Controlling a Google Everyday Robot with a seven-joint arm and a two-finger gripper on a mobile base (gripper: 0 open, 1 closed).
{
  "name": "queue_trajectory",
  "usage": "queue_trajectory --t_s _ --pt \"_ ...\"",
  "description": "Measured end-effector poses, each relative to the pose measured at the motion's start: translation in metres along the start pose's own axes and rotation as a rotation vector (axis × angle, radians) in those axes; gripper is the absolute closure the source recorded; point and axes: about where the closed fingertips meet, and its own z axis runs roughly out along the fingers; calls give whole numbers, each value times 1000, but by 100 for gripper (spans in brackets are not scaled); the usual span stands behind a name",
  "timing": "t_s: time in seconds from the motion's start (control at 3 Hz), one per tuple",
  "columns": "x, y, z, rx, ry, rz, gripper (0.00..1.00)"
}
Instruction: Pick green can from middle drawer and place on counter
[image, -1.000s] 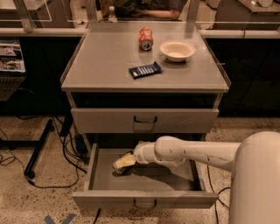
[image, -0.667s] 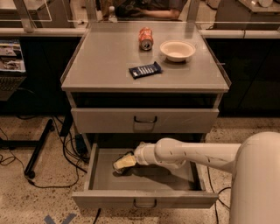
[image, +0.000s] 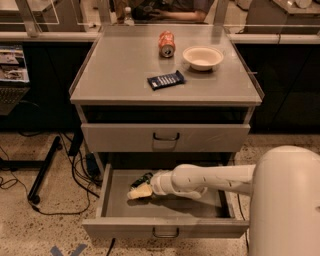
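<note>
The middle drawer is pulled open at the bottom of the cabinet. My white arm reaches into it from the right. My gripper is low inside the drawer's left half. A small dark green thing, seemingly the green can, lies just behind the gripper and touches or nearly touches it; most of it is hidden. The counter is the grey cabinet top above.
On the counter stand an orange-red can, a white bowl and a dark blue packet. The upper drawer front is closed. Cables and a black stand leg lie on the floor at left. My white base fills the lower right.
My gripper and wrist have lowered slightly inside the drawer. My arm and white base have shifted left.
</note>
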Motion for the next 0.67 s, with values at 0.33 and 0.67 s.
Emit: queue_trajectory --t_s 0.33,0.67 --pt "8 0 5 10 6 24 0" --pt "13 -1 9 33 12 33 0"
